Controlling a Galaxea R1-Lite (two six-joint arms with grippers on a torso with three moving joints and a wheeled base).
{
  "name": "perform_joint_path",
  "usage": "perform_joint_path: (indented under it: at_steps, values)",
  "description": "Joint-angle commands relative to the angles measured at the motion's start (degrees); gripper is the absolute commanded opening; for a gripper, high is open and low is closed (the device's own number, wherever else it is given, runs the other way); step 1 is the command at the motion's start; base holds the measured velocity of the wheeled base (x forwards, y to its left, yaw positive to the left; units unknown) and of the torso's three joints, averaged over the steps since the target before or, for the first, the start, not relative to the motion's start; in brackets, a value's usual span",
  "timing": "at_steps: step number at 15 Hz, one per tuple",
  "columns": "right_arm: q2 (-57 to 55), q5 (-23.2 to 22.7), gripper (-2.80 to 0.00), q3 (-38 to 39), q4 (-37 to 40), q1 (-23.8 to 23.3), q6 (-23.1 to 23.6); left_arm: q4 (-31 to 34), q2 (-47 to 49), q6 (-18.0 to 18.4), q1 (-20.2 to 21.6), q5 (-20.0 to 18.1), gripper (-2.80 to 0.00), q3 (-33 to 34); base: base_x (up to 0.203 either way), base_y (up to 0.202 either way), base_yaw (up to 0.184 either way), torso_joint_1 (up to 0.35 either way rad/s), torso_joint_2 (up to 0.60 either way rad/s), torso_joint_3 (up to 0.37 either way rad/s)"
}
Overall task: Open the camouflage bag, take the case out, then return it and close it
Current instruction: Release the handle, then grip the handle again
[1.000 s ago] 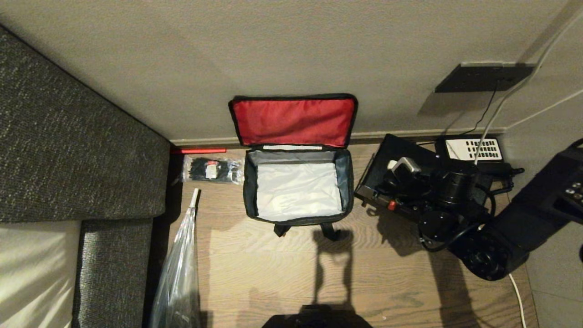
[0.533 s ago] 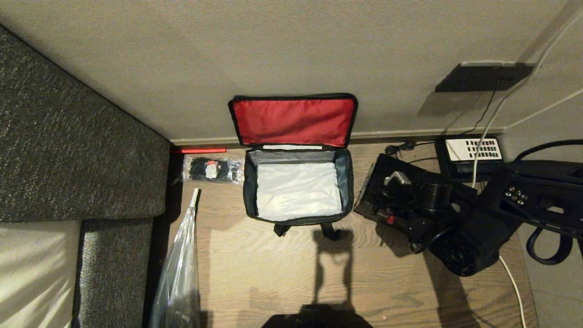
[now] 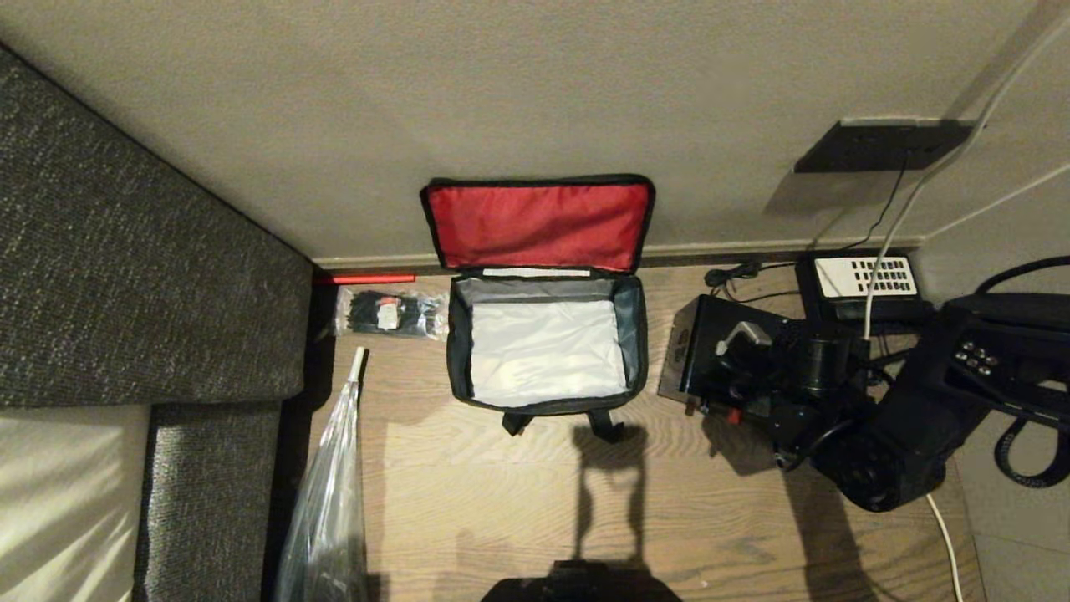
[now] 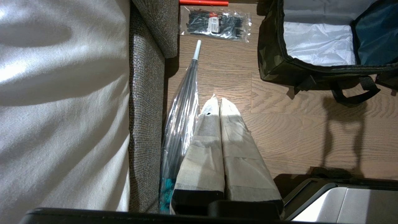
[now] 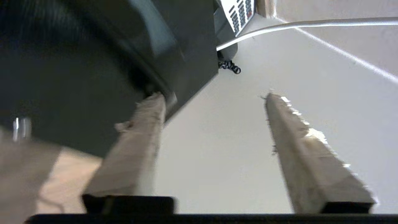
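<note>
The camouflage bag point(image 3: 545, 400) stands open on the floor against the wall. Its red-lined lid point(image 3: 539, 226) is flipped up, and the grey-white inside holds nothing. The black case point(image 3: 700, 339) sits to the right of the bag, standing flat on the floor, with a red spot on its near edge. My right gripper point(image 5: 214, 95) hangs over the case, open. One finger point(image 5: 146, 130) lies beside the case's edge point(image 5: 93, 77) and only the wall shows between the two. My left gripper point(image 4: 216, 101) is parked, shut and holding nothing, above the floor by the sofa.
A black telephone point(image 3: 865, 276) with a white keypad and cables lies behind the case by the wall. A clear packet of black ties point(image 3: 389, 313) sits left of the bag. A clear umbrella point(image 3: 330, 493) leans along the grey sofa point(image 3: 125, 276).
My right gripper has opened and let go of the case. The case has tipped more upright and the arm has shifted a little toward the wall.
</note>
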State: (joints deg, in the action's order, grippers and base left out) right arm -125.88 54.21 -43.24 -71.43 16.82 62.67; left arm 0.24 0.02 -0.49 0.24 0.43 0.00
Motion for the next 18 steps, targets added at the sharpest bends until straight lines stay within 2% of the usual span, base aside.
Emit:
perform_joint_path:
  at_steps: [1,2,3,6,8,9,11,12,14,15,16,18]
  values:
    - [8.73,-3.22,0.0,5.58,3.35,1.02,0.41,0.02,-0.02,-0.04,0.02,0.01,-2.8,0.18,0.0,0.0,0.0,0.0,0.0,0.0]
    - [12.3,-5.15,0.0,8.07,5.94,1.53,0.28,0.02,-0.06,-0.04,0.02,0.01,-2.8,0.18,0.0,0.0,0.0,0.0,0.0,0.0]
    - [17.21,-6.57,-2.8,10.1,8.82,1.87,0.31,0.02,-0.09,-0.04,0.03,0.01,-2.8,0.18,0.0,0.0,0.0,0.0,0.0,0.0]
    - [33.67,-10.07,-2.8,14.36,21.79,2.29,-1.11,0.02,-0.03,-0.04,0.02,0.01,-2.8,0.18,0.0,0.0,0.0,0.0,0.0,0.0]
    - [44.43,-11.16,-2.8,16.63,30.11,2.37,-5.25,0.02,-0.06,-0.04,0.06,0.01,-2.8,0.18,0.0,0.0,0.0,0.0,0.0,0.0]
    - [49.43,-11.54,-2.8,18.11,33.24,2.41,-8.67,0.02,-0.02,-0.04,0.02,0.01,-2.8,0.18,0.0,0.0,0.0,0.0,0.0,0.0]
    - [57.31,-12.16,-2.8,19.89,39.2,2.08,-19.25,0.02,-0.02,-0.04,0.02,0.01,-2.8,0.18,0.0,0.0,0.0,0.0,0.0,0.0]
    - [61.42,-12.76,-2.8,19.84,45.28,1.43,-24.36,0.02,-0.02,-0.04,0.02,0.01,-2.8,0.18,0.0,0.0,0.0,0.0,0.0,0.0]
    - [70.71,-14.77,-2.8,18.35,61.35,0.44,-31.25,0.02,-0.06,-0.04,0.02,0.01,-2.8,0.18,0.0,0.0,0.0,0.0,0.0,0.0]
    - [77.21,-16.85,-2.8,18.0,69.37,-0.37,-35.75,0.02,-0.02,-0.04,0.02,0.01,-2.8,0.18,0.0,0.0,0.0,0.0,0.0,0.0]
    - [83.27,-21.05,-2.8,18.74,74.56,-1.63,-41.79,0.02,-0.04,-0.04,0.02,0.01,-2.8,0.18,0.0,0.0,0.0,0.0,0.0,0.0]
    - [94.22,-33.88,-2.8,22.11,79.71,-6.72,-51.45,0.02,-0.02,-0.04,0.02,0.01,-2.8,0.18,0.0,0.0,0.0,0.0,0.0,0.0]
